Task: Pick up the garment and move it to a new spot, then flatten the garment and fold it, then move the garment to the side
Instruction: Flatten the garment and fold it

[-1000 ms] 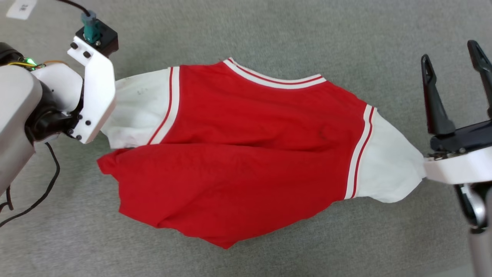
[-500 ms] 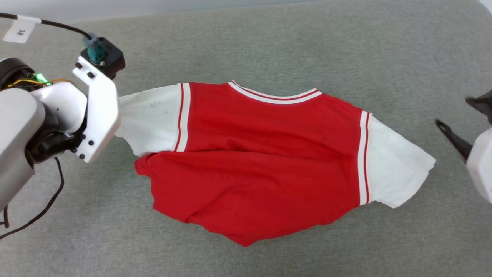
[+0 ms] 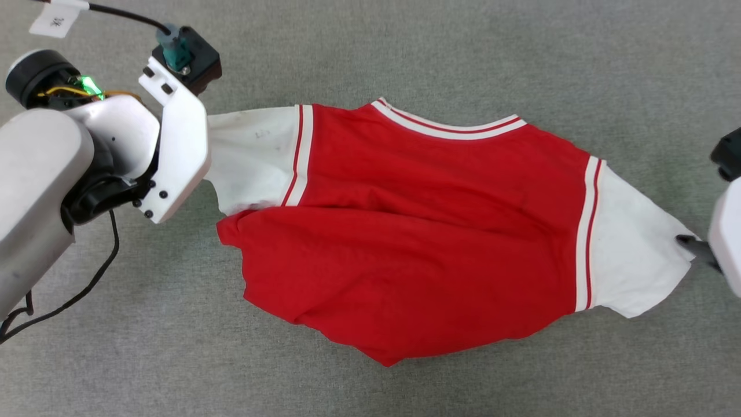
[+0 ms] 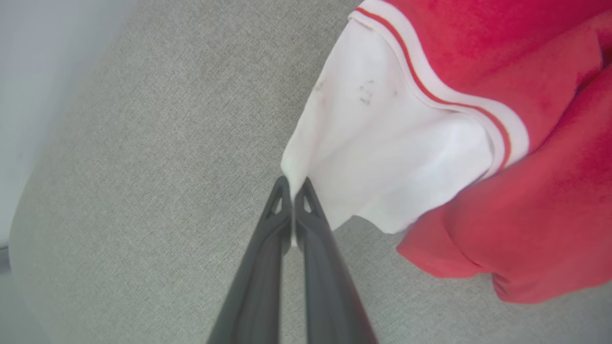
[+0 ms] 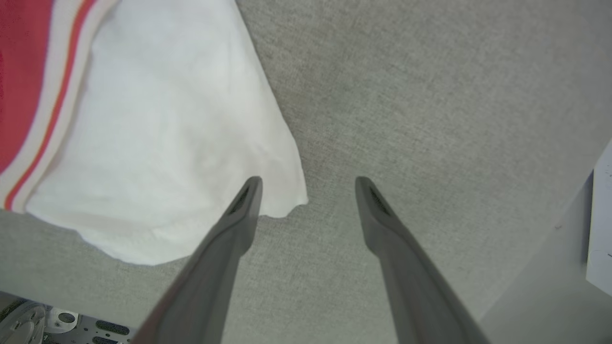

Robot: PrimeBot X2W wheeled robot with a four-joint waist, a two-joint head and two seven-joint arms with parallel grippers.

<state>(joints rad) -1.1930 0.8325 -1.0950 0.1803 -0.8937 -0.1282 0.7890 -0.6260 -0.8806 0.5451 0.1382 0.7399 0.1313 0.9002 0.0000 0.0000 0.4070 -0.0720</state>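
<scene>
The garment (image 3: pixel 428 226), a red T-shirt with white sleeves, lies spread on the grey surface with its neckline toward the top of the head view. Its lower hem is bunched and folded over. My left gripper (image 4: pixel 292 184) is shut on the edge of the white left sleeve (image 4: pixel 382 157); in the head view my white wrist bracket (image 3: pixel 173 156) hides those fingers. My right gripper (image 5: pixel 308 184) is open just above the surface, with the corner of the white right sleeve (image 5: pixel 167 143) at its left finger. One dark fingertip (image 3: pixel 689 240) touches that sleeve's tip.
The grey fabric surface (image 3: pixel 405 52) spreads all around the shirt. A black cable with a white tag (image 3: pixel 55 17) runs in at the upper left. In the right wrist view the surface's edge (image 5: pixel 540 267) and a white sheet (image 5: pixel 602 229) show at the right.
The head camera has shifted. My right gripper has swung from fingers-up to pointing down at the right sleeve's tip, still open. The left gripper keeps its hold on the left sleeve.
</scene>
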